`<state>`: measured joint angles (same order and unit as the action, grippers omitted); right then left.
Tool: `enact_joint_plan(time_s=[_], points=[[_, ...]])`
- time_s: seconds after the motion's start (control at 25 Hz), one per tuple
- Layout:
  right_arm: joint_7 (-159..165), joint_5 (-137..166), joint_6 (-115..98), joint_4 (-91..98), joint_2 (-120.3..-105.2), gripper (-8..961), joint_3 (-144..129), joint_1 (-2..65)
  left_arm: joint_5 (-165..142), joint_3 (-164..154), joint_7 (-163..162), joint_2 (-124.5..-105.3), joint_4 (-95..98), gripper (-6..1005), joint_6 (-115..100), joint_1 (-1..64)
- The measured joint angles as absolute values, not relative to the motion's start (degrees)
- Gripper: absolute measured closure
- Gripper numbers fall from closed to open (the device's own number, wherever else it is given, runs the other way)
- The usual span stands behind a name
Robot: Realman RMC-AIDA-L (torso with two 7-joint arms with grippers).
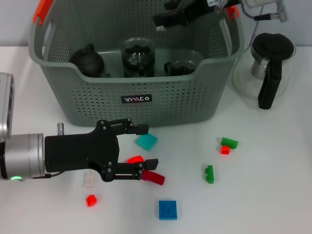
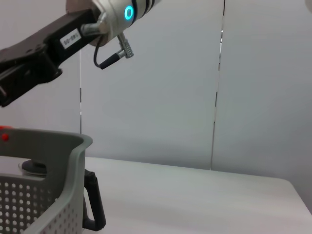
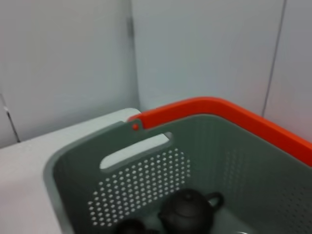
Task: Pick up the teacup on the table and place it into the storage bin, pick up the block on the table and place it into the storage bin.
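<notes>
Square blue block (image 1: 167,209); perforated storage bin (image 1: 161,97)

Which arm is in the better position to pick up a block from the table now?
The left, most likely. Its claw is open low over the table, with nothing between its fingers. The right claw is far back above the storage bin, away from the blocks.

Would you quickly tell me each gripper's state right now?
Left gripper: open, empty, above the table.
Right gripper: above the storage bin.
</notes>
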<state>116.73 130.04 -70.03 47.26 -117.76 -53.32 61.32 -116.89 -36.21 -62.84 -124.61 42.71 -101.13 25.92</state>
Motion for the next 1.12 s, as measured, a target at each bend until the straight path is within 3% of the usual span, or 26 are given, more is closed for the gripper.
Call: enact_joint_plan(time_s=[0.2,0.4,0.52,0.64,0.76,0.92,1.12], points=[[116.24,129.65,-69.22,48.17,-117.84,457,-53.73,60.36,-117.06,-36.21,-62.83,-124.63,42.53,224,-100.66,25.81],[115.29,126.47,-71.17,52.47,-117.89,198,-53.55,57.17,-117.07,-36.21,-62.82,-124.57,42.01,225,-100.62,26.18],[114.18,122.08,-75.83,57.16,-117.90,109,-53.62,53.53,-117.08,-36.20,-62.82,-124.56,42.01,226,-100.64,26.22],[112.95,116.39,-86.02,61.34,-116.91,19,-53.19,48.60,-117.08,-36.21,-62.82,-124.49,42.01,226,-100.96,26.18],[112.80,113.02,-96.98,64.79,-115.74,23,-53.02,43.56,-117.08,-36.20,-62.82,-124.45,42.01,227,-100.98,26.05],[112.82,116.97,-109.21,69.32,-115.25,25,-53.53,37.30,-117.11,-36.20,-62.82,-124.50,42.01,227,-100.68,25.97],[113.14,130.24,-110.47,70.59,-116.35,25,-53.26,33.09,-116.89,-36.22,-62.70,-124.50,41.41,228,-100.52,26.16]])
